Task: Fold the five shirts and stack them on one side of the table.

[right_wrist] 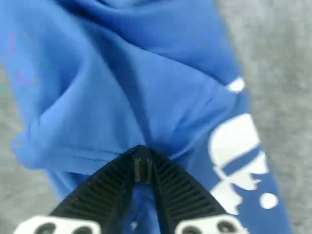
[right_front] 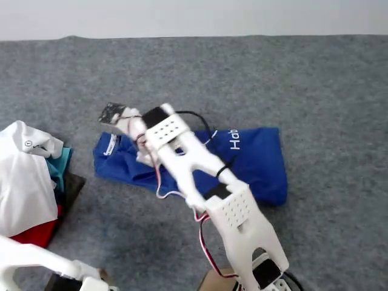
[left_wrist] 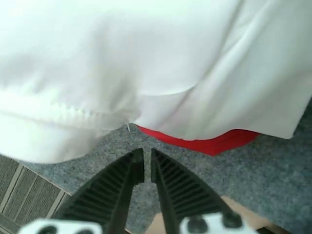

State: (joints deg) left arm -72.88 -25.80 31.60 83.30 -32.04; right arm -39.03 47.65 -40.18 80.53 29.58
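A blue shirt (right_front: pixel 254 163) with white print lies rumpled in the middle of the grey mat. My right gripper (right_front: pixel 144 156) is down on its left part, near the collar. In the right wrist view the right gripper (right_wrist: pixel 141 158) is shut on a pinch of the blue shirt (right_wrist: pixel 122 97), with creases running out from the tips. At the left edge is a pile: a white shirt (right_front: pixel 24 182) on top, then teal (right_front: pixel 59 167), dark (right_front: pixel 74 187) and red (right_front: pixel 36 233) shirts. My left gripper (left_wrist: pixel 147 153) is shut and holds nothing, just short of the white shirt (left_wrist: pixel 146 48) and red shirt (left_wrist: pixel 214 144).
Grey felt mat (right_front: pixel 303 85) covers the table, bare behind and to the right of the blue shirt. The left arm's white link (right_front: pixel 36 257) crosses the front left corner. A brown base plate (right_front: pixel 215 280) sits at the front edge under the right arm.
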